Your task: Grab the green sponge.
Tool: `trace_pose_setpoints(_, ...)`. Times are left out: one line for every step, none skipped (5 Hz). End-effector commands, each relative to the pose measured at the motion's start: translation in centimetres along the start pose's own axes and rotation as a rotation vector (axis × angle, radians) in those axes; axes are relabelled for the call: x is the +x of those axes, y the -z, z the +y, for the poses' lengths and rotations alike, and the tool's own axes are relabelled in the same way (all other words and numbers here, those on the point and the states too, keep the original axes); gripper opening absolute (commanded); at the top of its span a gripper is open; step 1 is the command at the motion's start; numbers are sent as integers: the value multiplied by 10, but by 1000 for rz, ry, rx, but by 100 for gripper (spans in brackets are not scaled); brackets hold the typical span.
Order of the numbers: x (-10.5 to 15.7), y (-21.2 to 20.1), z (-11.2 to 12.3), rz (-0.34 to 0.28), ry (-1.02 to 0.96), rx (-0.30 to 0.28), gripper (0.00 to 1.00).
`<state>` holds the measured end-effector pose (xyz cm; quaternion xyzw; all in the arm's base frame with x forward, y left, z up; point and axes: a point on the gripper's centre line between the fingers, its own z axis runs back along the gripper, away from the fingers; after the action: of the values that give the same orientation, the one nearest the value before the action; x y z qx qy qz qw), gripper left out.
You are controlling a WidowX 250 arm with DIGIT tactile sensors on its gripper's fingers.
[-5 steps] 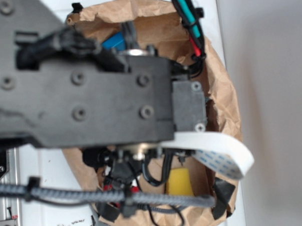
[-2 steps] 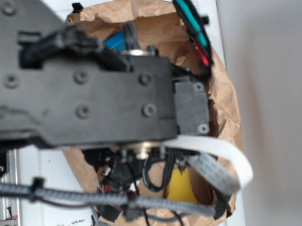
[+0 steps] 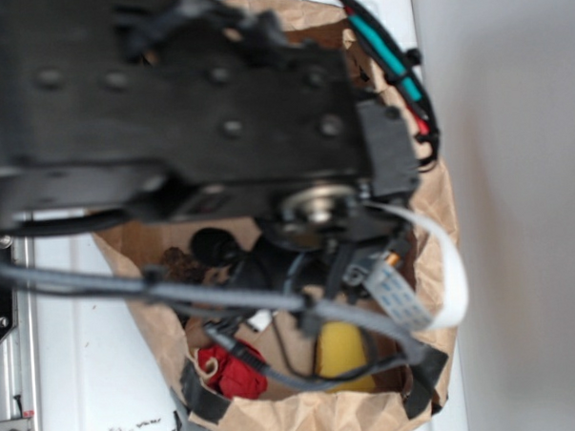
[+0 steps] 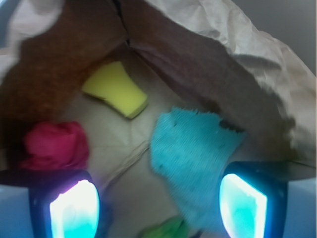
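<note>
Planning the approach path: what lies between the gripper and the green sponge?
In the wrist view, a lime-green lump and bare paper bag floor separate the open gripper from the green sponge. The red bundle and teal cloth flank that stretch.

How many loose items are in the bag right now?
At least 5: the green sponge at the back, red bundle left, teal cloth right, lime-green lump nearest, and a blue block out of the wrist view. More may be hidden.

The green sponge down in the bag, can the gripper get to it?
Probably yes. The gripper is open, and the green sponge lies bare on the bag floor ahead, apart from the red bundle and teal cloth.
</note>
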<state>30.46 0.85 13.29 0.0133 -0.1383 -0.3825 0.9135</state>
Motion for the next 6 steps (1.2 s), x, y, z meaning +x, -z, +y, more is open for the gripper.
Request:
trace_pose_setpoints(4,29,6,69,91,106,100)
trace_pose_setpoints(9,44,-14,83,181,79,100)
trace_pose_setpoints(16,48,-28,100,204,40,100)
trace_pose_setpoints(13,46,-62,61,234,21,100)
trace_pose_setpoints(29,51,-64,31,280,-23,100)
trace_pose_setpoints(28,49,-75,-24,300,-58,100)
